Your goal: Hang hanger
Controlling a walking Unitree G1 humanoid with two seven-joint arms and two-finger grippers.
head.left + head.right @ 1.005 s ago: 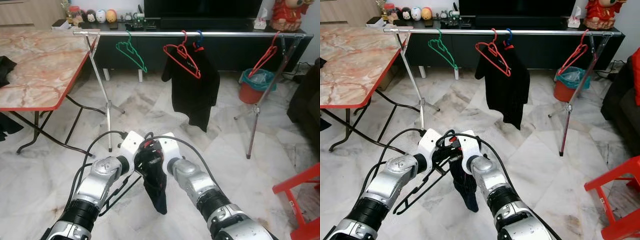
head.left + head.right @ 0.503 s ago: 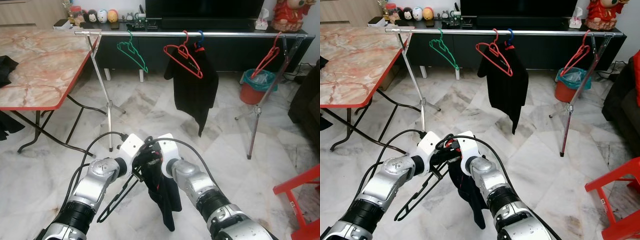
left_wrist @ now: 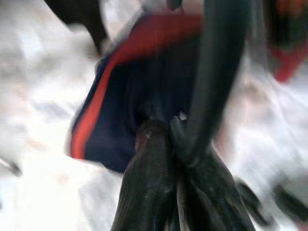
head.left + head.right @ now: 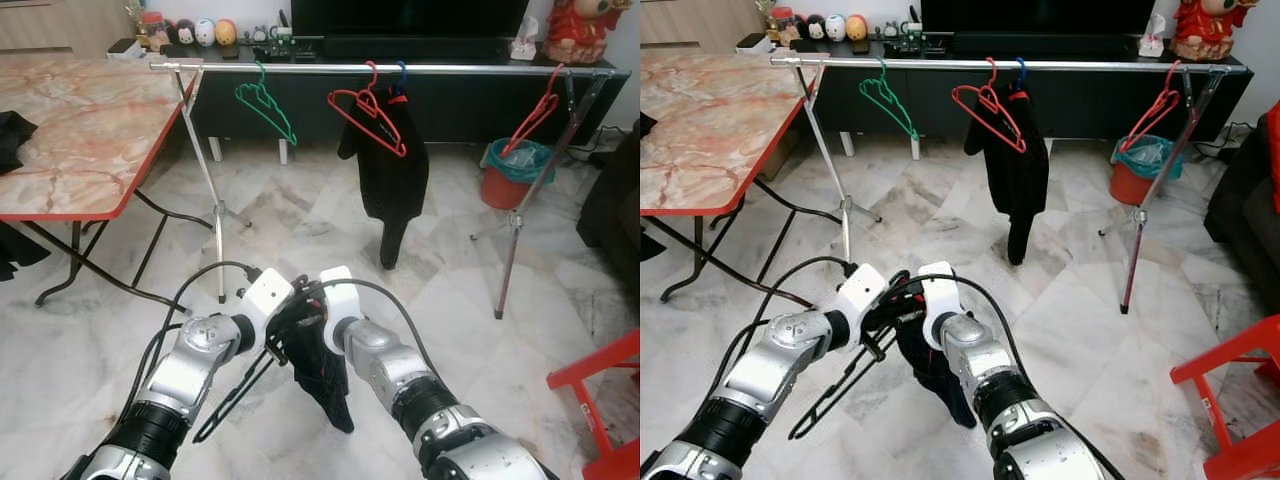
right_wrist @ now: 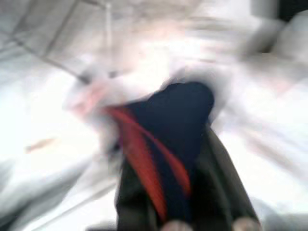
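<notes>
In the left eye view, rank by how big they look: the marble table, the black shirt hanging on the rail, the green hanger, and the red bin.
Largest to smallest:
1. marble table
2. black shirt
3. green hanger and red bin: look alike, so I won't rank them.
The table sits nearer the camera, which inflates it.

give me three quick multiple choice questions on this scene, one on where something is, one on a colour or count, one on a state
1. Where is the green hanger?
A. on the clothes rail
B. on the marble table
C. on the floor

2. How many red hangers are on the rail?
A. one
B. two
C. four

3. What is the black hanger doing?
A. hanging on the rail
B. lying on the table
C. held low between the grippers with a dark garment

Answers: 1 A, its hook is over the rail. 2 B, one beside the hung black garment, one near the right end. 3 C, the left gripper and right gripper meet at it above the floor.
</notes>
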